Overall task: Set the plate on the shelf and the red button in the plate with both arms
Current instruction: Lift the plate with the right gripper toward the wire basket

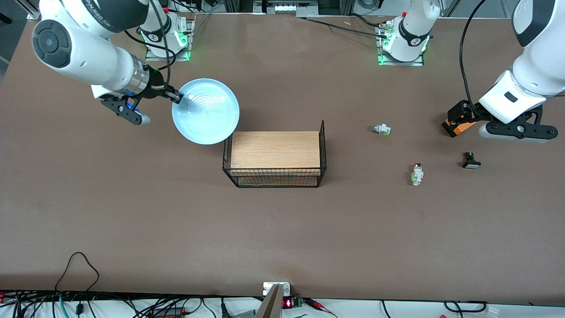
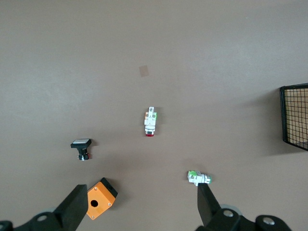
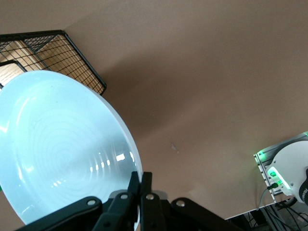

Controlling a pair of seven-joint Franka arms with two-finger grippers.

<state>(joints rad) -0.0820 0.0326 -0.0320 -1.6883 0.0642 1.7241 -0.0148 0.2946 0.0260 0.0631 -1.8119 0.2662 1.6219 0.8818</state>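
The pale light-blue plate [image 1: 205, 111] is held tilted in the air by its rim, over the table beside the wire rack's [image 1: 276, 174] corner at the right arm's end. My right gripper [image 1: 176, 96] is shut on the rim, which also shows in the right wrist view [image 3: 140, 180], where the plate [image 3: 62, 149] fills much of the frame. The red button [image 1: 416, 173] lies on the table toward the left arm's end and also shows in the left wrist view [image 2: 149, 122]. My left gripper [image 1: 463, 114] hangs open and empty above the table [image 2: 142, 211].
The rack holds a wooden board [image 1: 274, 149]. A white switch with a silvery-green cap [image 1: 381, 129] lies farther from the front camera than the red button. A black switch [image 1: 471, 160] and an orange box [image 1: 457, 127] lie under the left gripper.
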